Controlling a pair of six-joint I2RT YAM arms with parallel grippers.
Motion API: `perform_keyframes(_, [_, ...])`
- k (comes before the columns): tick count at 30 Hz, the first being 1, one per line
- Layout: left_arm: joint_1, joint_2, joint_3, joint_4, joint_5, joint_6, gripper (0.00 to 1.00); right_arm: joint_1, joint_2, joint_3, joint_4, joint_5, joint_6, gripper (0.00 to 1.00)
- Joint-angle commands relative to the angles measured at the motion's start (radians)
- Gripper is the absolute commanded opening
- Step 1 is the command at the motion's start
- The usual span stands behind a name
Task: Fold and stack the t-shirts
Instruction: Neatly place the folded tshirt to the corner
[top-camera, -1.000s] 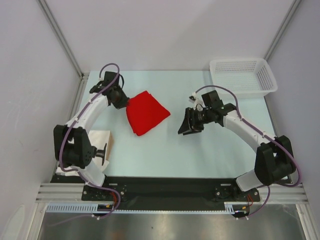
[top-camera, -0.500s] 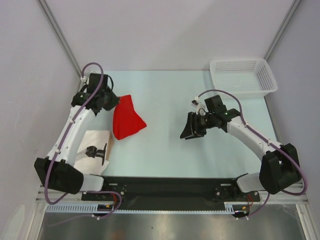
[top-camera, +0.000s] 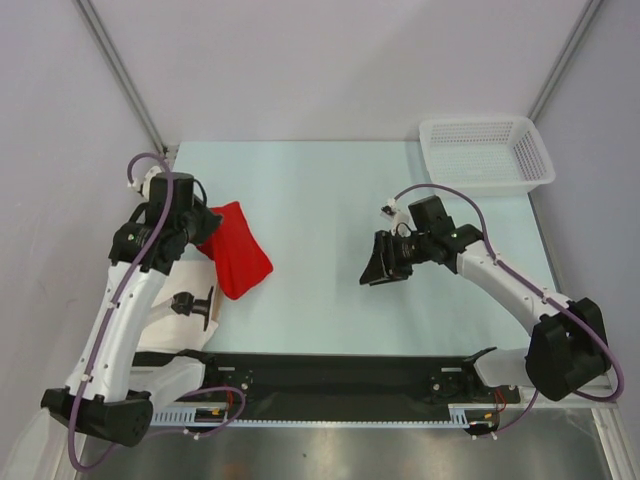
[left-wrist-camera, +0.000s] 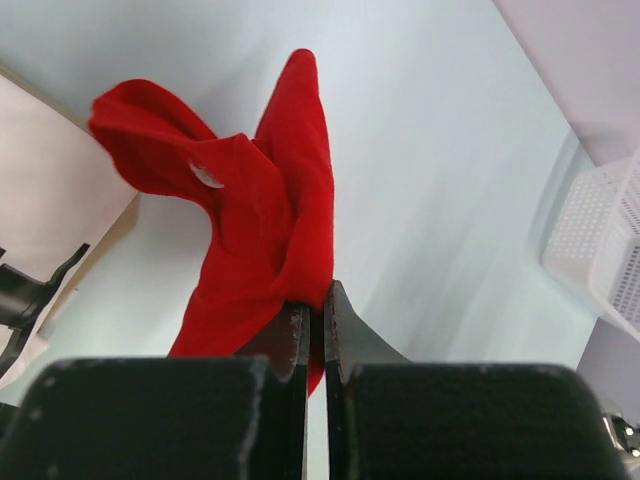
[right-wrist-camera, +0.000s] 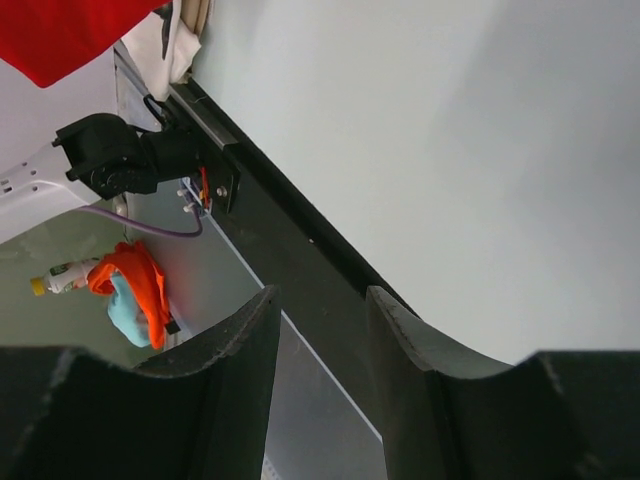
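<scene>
From my seat the pale green tabletop (top-camera: 330, 200) fills most of the overhead view. The left arm (top-camera: 125, 305) reaches up along its left side and the right arm (top-camera: 500, 275) bends in from the right. The white mesh basket (top-camera: 487, 150) sits in the far right corner, well apart from both arms and with nothing in it that I can see. The red t-shirt (top-camera: 235, 262) is at the left side of the tabletop as a bunched, roughly folded wad. It trails from the left hand (left-wrist-camera: 318, 305), whose fingers are pinched tight on an edge of the cloth so that the rest droops away beyond the tips. I read that edge grip as a carrying hold, taking the shirt toward the near left corner where a stack would go. Just beside the shirt there lies a pale stack (top-camera: 185, 275), possibly folded white cloth on something tan, though the left arm covers too much of it for me to be sure. I also cannot tell whether the shirt's lower end touches the tabletop or hangs just clear. The right hand (right-wrist-camera: 320, 300) waits over bare tabletop near the middle. Its fingers are partly spread and hold nothing, well apart from the shirt, which I take to be keeping it out of the way.
</scene>
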Motion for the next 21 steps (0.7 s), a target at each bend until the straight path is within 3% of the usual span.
perform_keyframes(1, [-0.006,-0.016,0.055,-0.002,-0.039,-0.026,0.0,0.011,-0.042,0.003,0.004,-0.012,0.001,0.45])
perform_keyframes(13, [0.088,0.021,0.253,-0.098,-0.083,0.08,0.0,0.015,-0.085,-0.011,-0.024,-0.006,-0.004,0.45])
perform_keyframes(21, [0.188,-0.068,0.218,-0.146,-0.083,0.146,0.0,0.015,-0.074,-0.005,-0.022,-0.015,-0.007,0.45])
